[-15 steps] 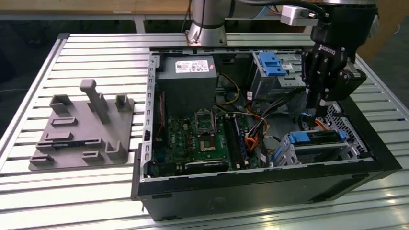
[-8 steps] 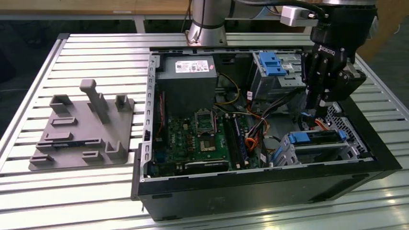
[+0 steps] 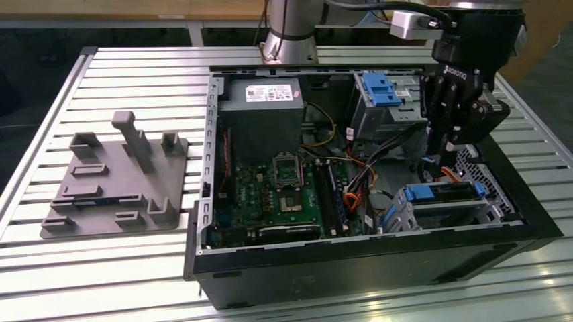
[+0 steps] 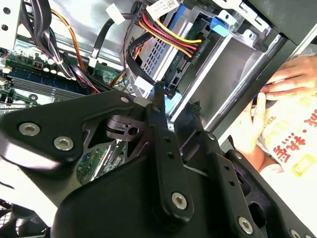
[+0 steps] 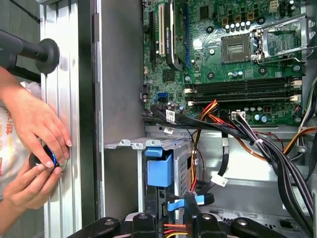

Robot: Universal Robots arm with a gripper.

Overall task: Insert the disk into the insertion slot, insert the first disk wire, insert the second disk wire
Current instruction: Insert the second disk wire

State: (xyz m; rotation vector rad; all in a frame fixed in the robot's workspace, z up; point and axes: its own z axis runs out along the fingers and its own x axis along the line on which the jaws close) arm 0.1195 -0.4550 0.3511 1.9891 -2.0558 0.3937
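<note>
One disk [image 3: 445, 193] flat in insertion slot [image 3: 452, 212], end effector [image 3: 445, 149] above

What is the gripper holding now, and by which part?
It cannot be told: the gripper is close to a blue wire by the disk, but no clear grip shows.

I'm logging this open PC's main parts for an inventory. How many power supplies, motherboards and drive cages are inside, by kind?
Power supply: 1
Motherboard: 1
Drive cages: 2, the tall cage and the low cage
Total: 4
</note>
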